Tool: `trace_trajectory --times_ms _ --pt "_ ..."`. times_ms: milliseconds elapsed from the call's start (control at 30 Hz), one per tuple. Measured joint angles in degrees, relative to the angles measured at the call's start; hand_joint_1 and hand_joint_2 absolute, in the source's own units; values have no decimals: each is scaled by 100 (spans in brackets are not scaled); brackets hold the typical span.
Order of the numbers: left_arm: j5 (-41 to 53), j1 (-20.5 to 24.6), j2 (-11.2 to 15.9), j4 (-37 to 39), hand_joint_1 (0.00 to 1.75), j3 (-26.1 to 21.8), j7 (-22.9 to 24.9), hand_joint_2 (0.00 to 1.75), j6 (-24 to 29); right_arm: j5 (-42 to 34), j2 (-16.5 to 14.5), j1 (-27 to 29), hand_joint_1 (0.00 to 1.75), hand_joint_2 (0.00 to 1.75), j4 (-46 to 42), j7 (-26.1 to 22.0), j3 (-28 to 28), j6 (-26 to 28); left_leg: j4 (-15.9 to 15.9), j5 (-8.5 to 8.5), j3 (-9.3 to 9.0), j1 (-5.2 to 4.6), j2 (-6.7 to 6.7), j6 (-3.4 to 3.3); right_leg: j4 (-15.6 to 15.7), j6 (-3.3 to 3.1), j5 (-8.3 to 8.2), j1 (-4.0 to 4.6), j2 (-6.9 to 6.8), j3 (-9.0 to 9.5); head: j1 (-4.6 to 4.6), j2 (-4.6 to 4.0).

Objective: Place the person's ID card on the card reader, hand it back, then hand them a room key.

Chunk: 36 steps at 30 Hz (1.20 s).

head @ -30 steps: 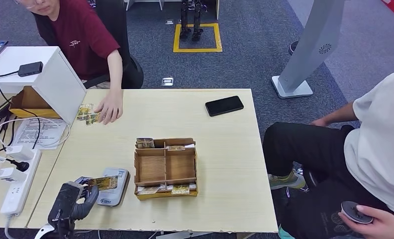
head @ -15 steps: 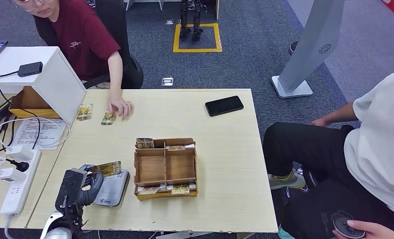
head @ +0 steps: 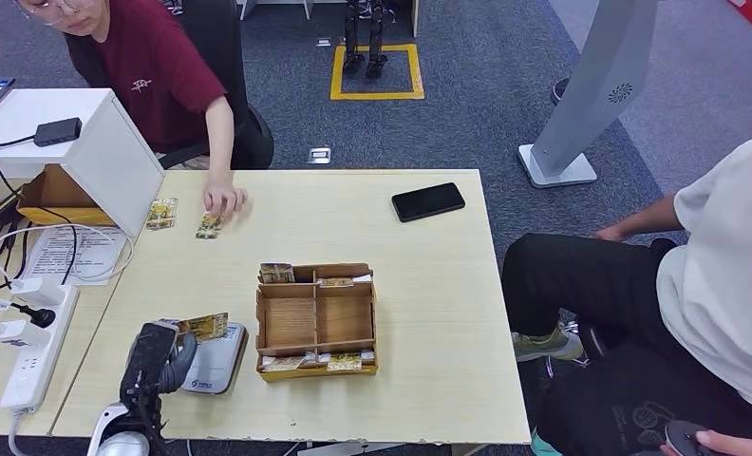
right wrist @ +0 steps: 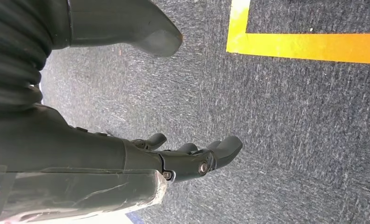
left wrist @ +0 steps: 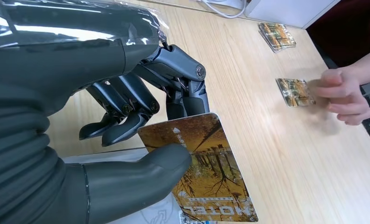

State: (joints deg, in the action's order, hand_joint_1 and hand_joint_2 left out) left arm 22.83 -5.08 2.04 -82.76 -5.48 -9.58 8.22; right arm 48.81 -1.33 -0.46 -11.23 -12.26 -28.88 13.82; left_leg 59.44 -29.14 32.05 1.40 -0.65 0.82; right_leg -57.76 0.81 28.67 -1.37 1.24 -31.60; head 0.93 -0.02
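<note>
My left hand (head: 157,356) is at the table's near left edge and pinches a card with an autumn-tree picture (head: 204,328) between thumb and fingers, just over the grey-white card reader (head: 216,361). In the left wrist view the card (left wrist: 206,170) sits under the thumb, with "MOTEL" printed on it. A person in a dark red shirt (head: 154,66) touches a similar card (head: 208,224) on the far left of the table, beside a small stack of cards (head: 161,213). My right hand (right wrist: 183,158) hangs over grey carpet, fingers apart, holding nothing.
A wooden divided tray (head: 316,319) with several cards stands right of the reader. A black phone (head: 428,201) lies at the far right. A white box (head: 78,142), cables and a power strip (head: 30,342) crowd the left. A second person (head: 695,285) sits right of the table.
My left hand has carried the card slightly away from me and to the right, above the reader. The person's hand slid one card off the stack and drew back a little.
</note>
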Motion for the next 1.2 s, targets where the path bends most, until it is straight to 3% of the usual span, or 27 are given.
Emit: trace_trajectory --times_ms 367,667,1200 --pt "39 41 54 236 175 -111 -75 175 -117 77 0 -12 0 175 0 -28 -96 -1 0 0 0 0 -1 0 0 0 0 0 -1 2 1 0" --pt "-905 -121 140 74 175 -287 -244 175 -845 115 0 -2 0 175 0 32 -176 -1 0 0 0 0 0 0 0 0 0 0 0 2 1 0" --pt "-1720 -167 399 -187 175 -572 -215 175 -1378 239 -2 -15 0 175 0 116 -257 44 -1 1 -1 0 -1 1 -1 0 0 0 -1 2 1 0"
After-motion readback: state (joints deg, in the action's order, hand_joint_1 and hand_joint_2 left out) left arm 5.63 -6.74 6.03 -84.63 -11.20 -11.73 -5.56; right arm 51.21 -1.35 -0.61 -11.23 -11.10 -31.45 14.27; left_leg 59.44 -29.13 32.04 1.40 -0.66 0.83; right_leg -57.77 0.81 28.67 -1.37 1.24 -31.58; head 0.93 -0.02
